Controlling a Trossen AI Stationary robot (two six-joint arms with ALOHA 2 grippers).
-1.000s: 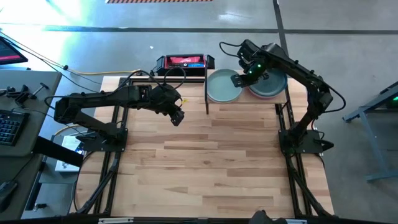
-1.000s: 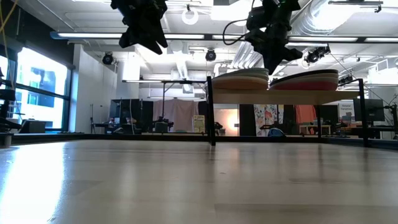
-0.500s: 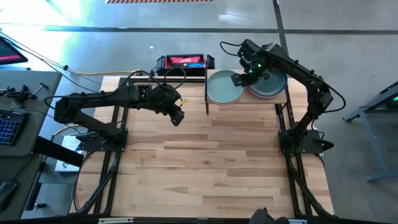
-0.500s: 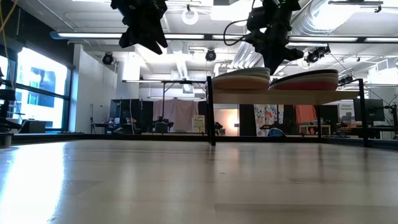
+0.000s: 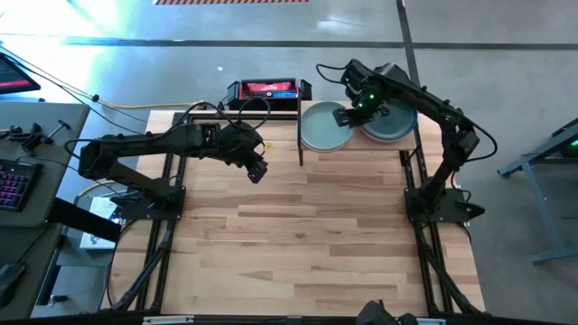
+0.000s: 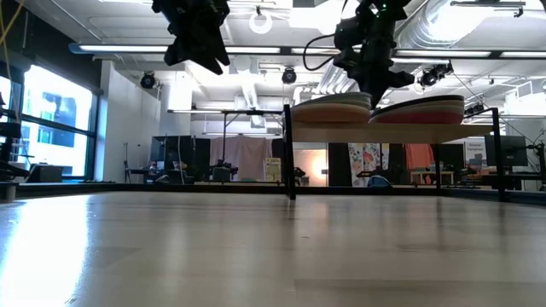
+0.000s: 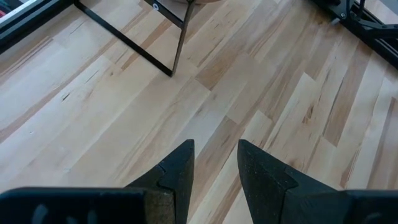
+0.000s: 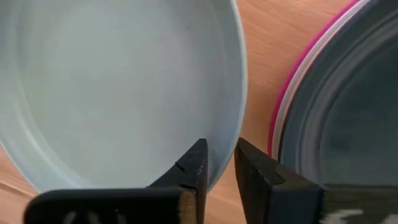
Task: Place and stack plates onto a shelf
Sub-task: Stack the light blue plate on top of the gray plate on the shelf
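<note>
Sage green tops the left stack of plates (image 5: 323,127) on the shelf (image 6: 375,134), and the right gripper (image 5: 347,115) straddles that plate's rim with its jaws a narrow gap apart, so I judge this the grip; next it should close and lift the plate. The right wrist view shows the rim between the fingers (image 8: 194,165) and the neighbouring charcoal-topped stack (image 8: 339,118), while the low view shows both piles' height. The left gripper (image 5: 257,171) hangs narrowly parted and empty over the bare table (image 7: 267,87).

An industrial lab: exposed ceiling ducts (image 6: 444,26), concrete floor (image 5: 506,36).
</note>
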